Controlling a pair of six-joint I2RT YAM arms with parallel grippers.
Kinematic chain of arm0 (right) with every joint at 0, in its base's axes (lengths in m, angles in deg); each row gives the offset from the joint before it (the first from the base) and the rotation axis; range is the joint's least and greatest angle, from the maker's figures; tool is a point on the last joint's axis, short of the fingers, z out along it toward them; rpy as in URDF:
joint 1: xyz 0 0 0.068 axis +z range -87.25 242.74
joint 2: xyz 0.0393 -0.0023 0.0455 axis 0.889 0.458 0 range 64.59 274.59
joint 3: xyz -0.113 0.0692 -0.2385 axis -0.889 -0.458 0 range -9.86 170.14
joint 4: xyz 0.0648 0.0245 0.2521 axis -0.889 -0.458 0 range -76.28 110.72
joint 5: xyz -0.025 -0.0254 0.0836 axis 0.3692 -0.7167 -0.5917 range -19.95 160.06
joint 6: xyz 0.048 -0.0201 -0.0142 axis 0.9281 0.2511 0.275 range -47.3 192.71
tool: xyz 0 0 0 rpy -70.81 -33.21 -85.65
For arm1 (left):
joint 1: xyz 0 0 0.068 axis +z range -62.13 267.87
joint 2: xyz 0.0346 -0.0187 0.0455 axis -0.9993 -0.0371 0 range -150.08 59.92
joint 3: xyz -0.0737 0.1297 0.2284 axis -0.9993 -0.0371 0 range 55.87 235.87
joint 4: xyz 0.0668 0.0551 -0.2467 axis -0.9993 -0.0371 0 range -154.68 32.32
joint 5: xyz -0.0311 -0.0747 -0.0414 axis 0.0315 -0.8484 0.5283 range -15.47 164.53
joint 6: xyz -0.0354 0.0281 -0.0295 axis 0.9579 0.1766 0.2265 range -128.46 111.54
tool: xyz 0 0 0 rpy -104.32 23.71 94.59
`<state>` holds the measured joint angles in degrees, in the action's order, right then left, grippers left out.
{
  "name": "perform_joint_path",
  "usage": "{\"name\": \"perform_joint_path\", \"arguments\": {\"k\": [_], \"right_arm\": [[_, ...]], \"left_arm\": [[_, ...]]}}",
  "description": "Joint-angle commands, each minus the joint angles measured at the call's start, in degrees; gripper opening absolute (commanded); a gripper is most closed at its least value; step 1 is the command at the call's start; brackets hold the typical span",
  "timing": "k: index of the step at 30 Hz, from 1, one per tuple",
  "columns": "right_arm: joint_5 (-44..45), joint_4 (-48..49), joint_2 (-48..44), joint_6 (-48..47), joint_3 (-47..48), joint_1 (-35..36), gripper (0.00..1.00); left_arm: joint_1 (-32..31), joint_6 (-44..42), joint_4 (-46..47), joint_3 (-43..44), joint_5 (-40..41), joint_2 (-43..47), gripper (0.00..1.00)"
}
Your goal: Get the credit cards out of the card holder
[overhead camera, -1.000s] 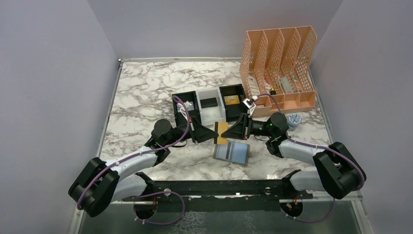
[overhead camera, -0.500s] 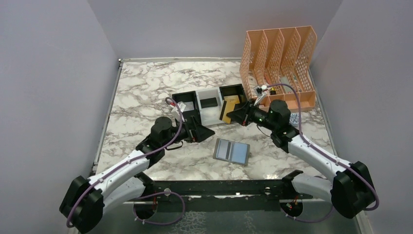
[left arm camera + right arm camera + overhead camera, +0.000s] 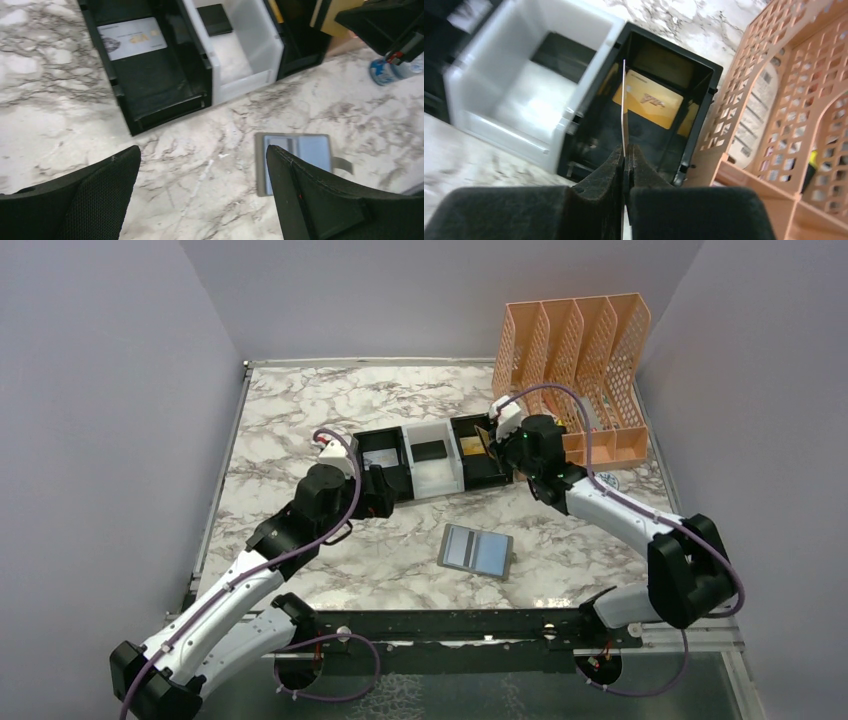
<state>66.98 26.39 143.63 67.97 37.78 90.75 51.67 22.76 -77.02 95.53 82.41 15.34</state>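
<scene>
The card holder [image 3: 475,550] lies open on the marble, blue-grey inside up, with neither gripper touching it; the left wrist view shows it [image 3: 310,150] partly behind my right finger. My right gripper [image 3: 497,445] is shut on a gold credit card [image 3: 624,100], held on edge over the tray's right black compartment. Another gold card [image 3: 649,102] lies flat in that compartment. A silver card [image 3: 132,42] lies in the left black compartment. My left gripper [image 3: 385,490] hangs open over bare marble in front of the tray, nothing between its fingers.
The black-and-white three-compartment tray [image 3: 435,485] stands mid-table, a small black item [image 3: 215,20] in its white middle part. A peach mesh file rack [image 3: 575,350] stands directly right of the tray, close to my right gripper. A small blue-and-white round thing [image 3: 385,72] sits near the rack.
My left gripper opened, let go of the gold card and pulled back left. The right gripper carried the card from above the holder back to the tray's right compartment.
</scene>
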Motion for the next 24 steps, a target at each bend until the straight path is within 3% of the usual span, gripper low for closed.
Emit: {"name": "perform_joint_path", "arguments": {"k": [1, 8, 12, 24], "right_arm": [[2.53, 3.76, 4.61, -21.97, 2.48, 1.02, 0.01], [4.67, 8.22, 12.82, -35.70, 4.58, 1.35, 0.01], [6.63, 13.39, 17.26, -39.30, 5.66, 1.35, 0.01], [6.23, 11.21, 27.52, -46.38, 12.19, 1.26, 0.01]], "left_arm": [[0.25, -6.46, -5.90, 2.34, 8.51, -1.56, 0.99], [0.18, -7.58, -7.24, 1.94, 11.91, -0.22, 0.99], [0.25, -7.41, -7.53, 1.49, 13.83, 1.67, 0.99], [0.20, -7.75, -8.02, 1.49, 14.24, 2.36, 0.99]]}}
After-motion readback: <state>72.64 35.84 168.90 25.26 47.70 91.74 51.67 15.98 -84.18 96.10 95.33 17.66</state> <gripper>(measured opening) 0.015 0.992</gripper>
